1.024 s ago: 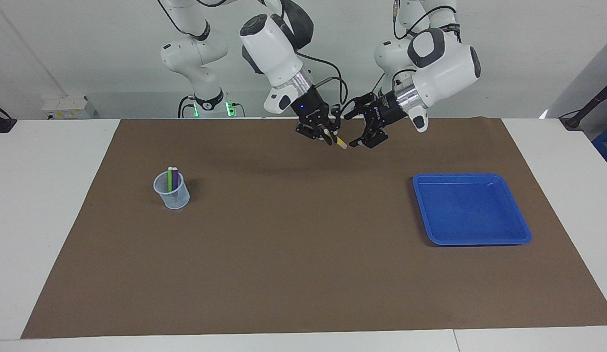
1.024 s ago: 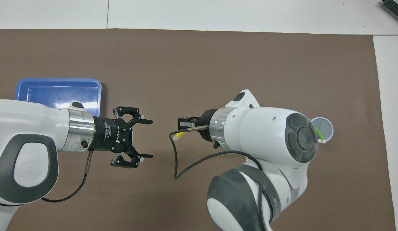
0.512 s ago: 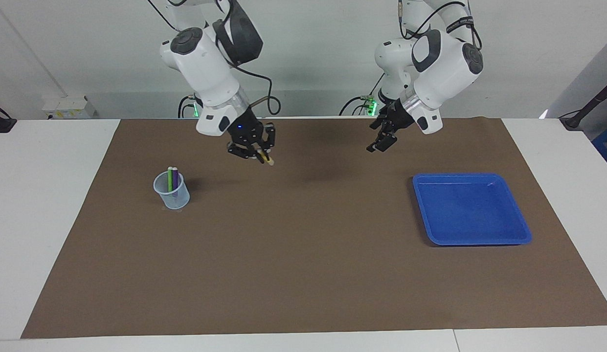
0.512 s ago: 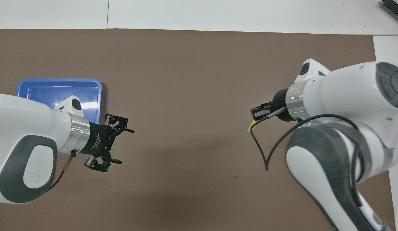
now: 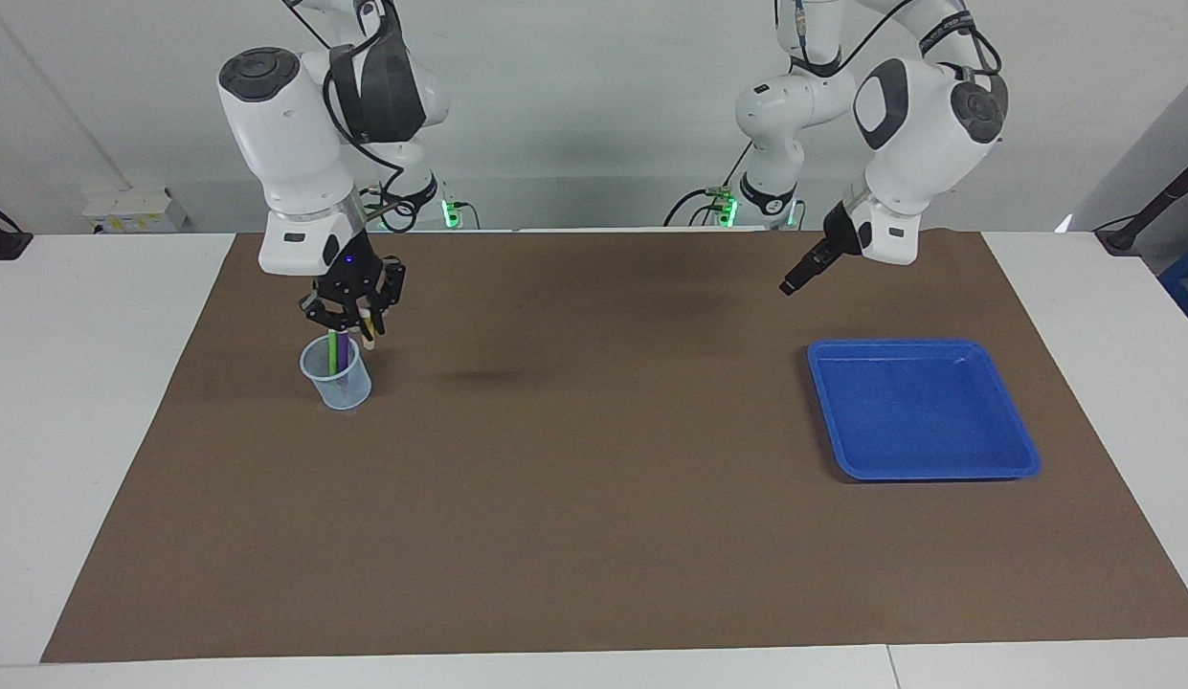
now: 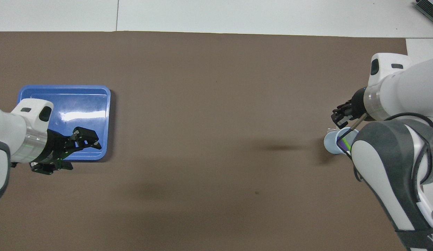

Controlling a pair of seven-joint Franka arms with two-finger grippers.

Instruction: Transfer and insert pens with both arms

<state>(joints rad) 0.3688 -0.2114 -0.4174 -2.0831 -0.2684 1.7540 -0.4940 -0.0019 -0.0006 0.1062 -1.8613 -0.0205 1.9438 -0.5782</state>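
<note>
Progress: two of three pens already standing in the clear cup (image 5: 336, 373) at the right arm's end of the surface, green pen (image 5: 332, 350) and purple pen (image 5: 342, 352) side by side. Third one, the yellow pen (image 5: 368, 326), clamped in the right hand (image 5: 356, 318), hanging tip-down just over the cup rim, not yet inside as far as the facing view shows. Left to do, judging by that: lower, line up with the free space beside the other two, let go. Blue tray (image 5: 924, 409) at the left arm's end holds nothing visible, so no more pens to fetch. Left hand (image 6: 68, 153) spread wide, carrying nothing, raised over the tray's nearer edge, still moving. Main risk: knocking the cup or jamming on the two pens already in.
</note>
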